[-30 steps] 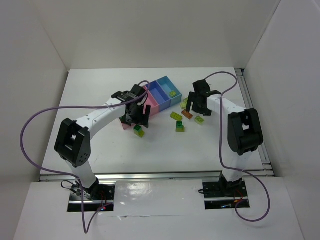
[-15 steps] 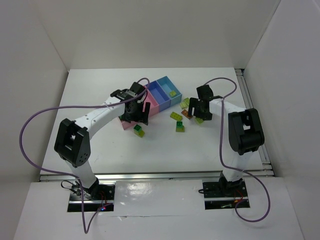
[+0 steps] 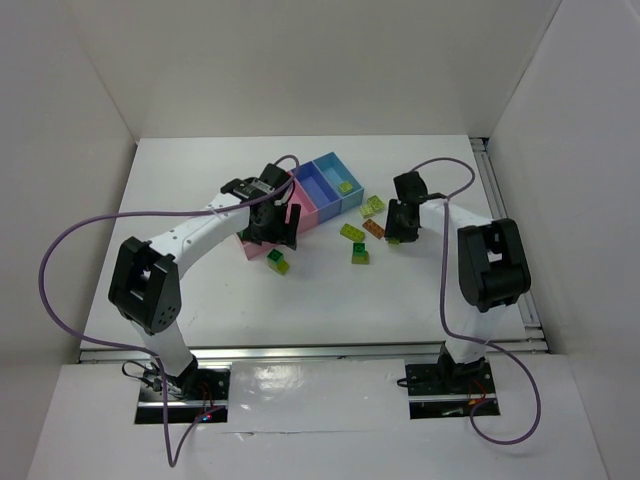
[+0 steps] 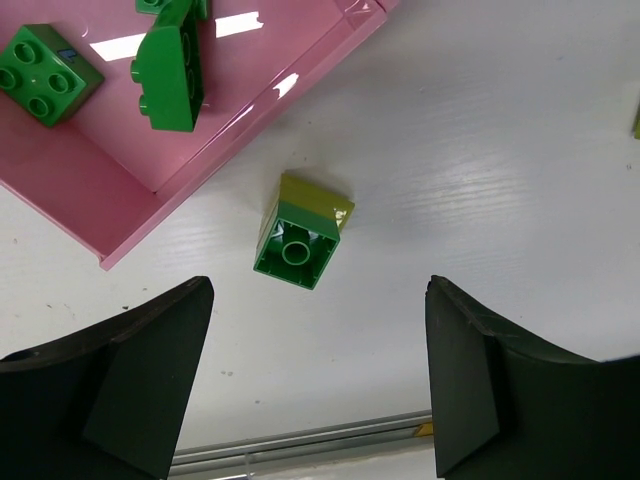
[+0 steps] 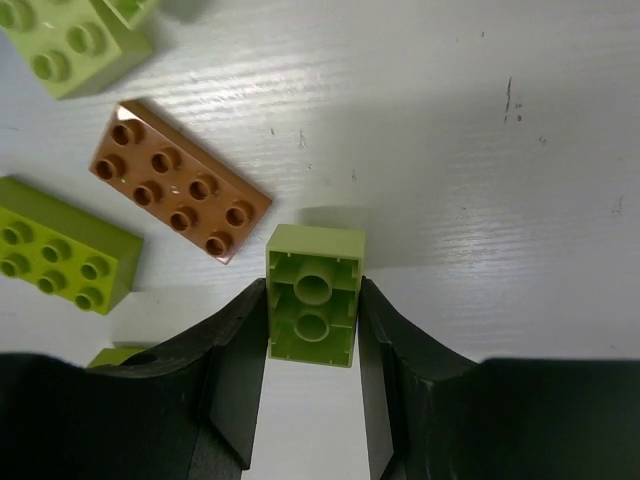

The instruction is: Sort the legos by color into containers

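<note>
Two white walls (image 3: 70, 90) flank the white table (image 3: 300, 310); right gripper (image 5: 312, 302) clamps a lime brick (image 5: 314, 262), left gripper (image 4: 318, 292) gapes.

No readable text, labels or numbers anywhere.

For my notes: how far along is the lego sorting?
Done: green bricks lie in the pink bin. In hand: right gripper shut on a yellow-green brick. Left: the orange brick, other yellow-green bricks, the green-and-yellow stack below the open left gripper.
</note>
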You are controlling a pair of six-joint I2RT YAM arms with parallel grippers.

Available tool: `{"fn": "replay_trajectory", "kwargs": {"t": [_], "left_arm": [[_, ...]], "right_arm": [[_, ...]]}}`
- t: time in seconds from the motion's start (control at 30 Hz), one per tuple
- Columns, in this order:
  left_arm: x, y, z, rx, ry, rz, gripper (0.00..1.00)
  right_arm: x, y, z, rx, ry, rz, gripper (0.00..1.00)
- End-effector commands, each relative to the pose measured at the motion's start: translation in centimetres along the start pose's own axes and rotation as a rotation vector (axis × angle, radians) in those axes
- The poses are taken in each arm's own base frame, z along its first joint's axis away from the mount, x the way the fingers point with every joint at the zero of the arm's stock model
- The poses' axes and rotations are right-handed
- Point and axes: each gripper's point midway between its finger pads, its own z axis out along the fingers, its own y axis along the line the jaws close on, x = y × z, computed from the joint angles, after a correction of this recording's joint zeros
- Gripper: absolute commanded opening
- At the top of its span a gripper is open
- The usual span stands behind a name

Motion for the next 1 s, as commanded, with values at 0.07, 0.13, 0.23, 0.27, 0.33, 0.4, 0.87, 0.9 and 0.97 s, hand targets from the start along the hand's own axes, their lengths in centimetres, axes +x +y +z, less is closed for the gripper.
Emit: {"fn": "replay_trajectory", "kwargs": {"t": [0.07,0.13,0.23,0.27,0.33,0.4,0.87,0.9,0.97], "left_arm": [[-2.0,0.2,-1.4,0.023,-0.067,-0.021,0.86],[-2.4,1.0,-1.7,0.023,-0.074,-0.045,0.86],[-2.5,1.7,-1.8,0.016,-0.077,-0.062,0.86],[-2.7,1.9,-2.2,0.01,-0.093,-0.072,0.86],[-2.6,2.3,-2.4,0.005,-0.095,-0.082,0.86],[-2.9,2.6,-2.7,0.005,-0.106,-0.091,0.86],[-2.6,2.6,-3.4,0.032,-0.104,-0.1,0.89],[-2.6,2.6,-3.8,0.035,-0.113,-0.1,0.89],[-2.6,2.7,-3.8,0.035,-0.113,-0.091,0.89]], "right_arm": [[-6.9,2.7,-5.7,-0.074,-0.184,0.045,0.3],[-9.7,5.0,-7.3,-0.147,-0.244,0.047,0.3],[-12.6,7.8,-7.6,-0.208,-0.285,0.037,0.3],[-12.5,8.8,-6.3,-0.216,-0.262,0.025,0.3],[-15.4,11.1,-6.9,-0.263,-0.304,-0.001,0.3],[-15.8,12.3,-4.2,-0.255,-0.271,-0.028,0.3],[-19.6,19.2,-2.5,-0.39,-0.316,-0.051,0.8],[-19.6,19.2,-2.4,-0.364,-0.329,-0.05,0.83],[-19.8,18.4,-3.9,-0.341,-0.361,-0.041,0.83]]}}
